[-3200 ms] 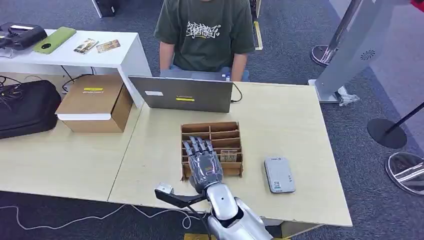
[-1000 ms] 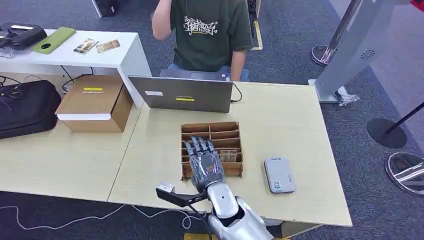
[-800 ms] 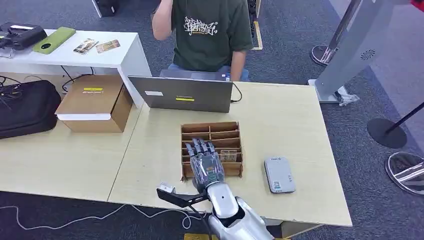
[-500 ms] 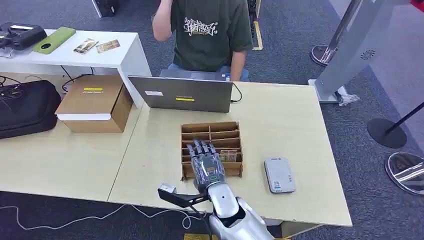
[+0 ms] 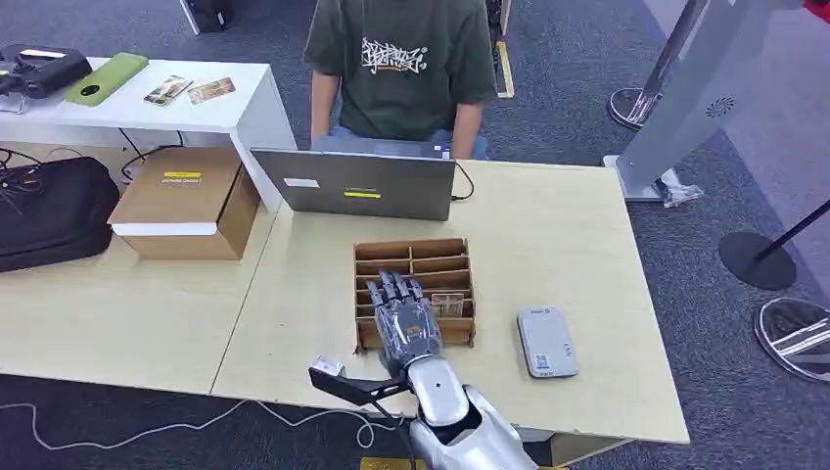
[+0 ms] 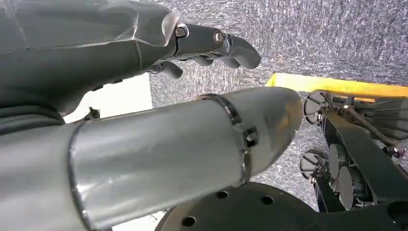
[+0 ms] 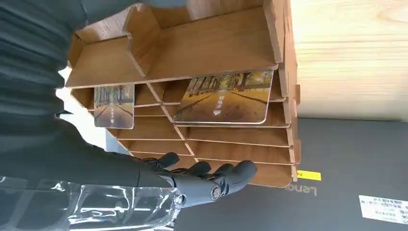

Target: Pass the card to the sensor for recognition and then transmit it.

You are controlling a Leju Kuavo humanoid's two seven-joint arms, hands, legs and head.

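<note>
The desk (image 5: 577, 245) carries a laptop (image 5: 357, 184), a wooden rack (image 5: 445, 257) and a grey sensor (image 5: 546, 341); a person (image 5: 401, 59) sits behind the laptop. The rack stands in the middle of the desk, and the sensor lies flat just beside it, on the robot's right.

The right hand (image 5: 404, 321) hovers over the near left part of the rack, palm down. Its fingers (image 7: 226, 178) are stretched and a little apart, and they hold nothing. One card (image 7: 225, 97) stands in a rack slot close to this hand, and a second card (image 7: 114, 106) is in the neighbouring slot. The left hand (image 6: 144, 43) hangs beside the body over the carpet, fingers loosely bent and empty.

I judge the task is at its start: no card is taken yet, so the grasp, the pass over the sensor and the handing on are all left.

Compared with the earliest frame, the right hand has shifted slightly toward the card, and the person, who lifted an arm in between, has it down again
</note>
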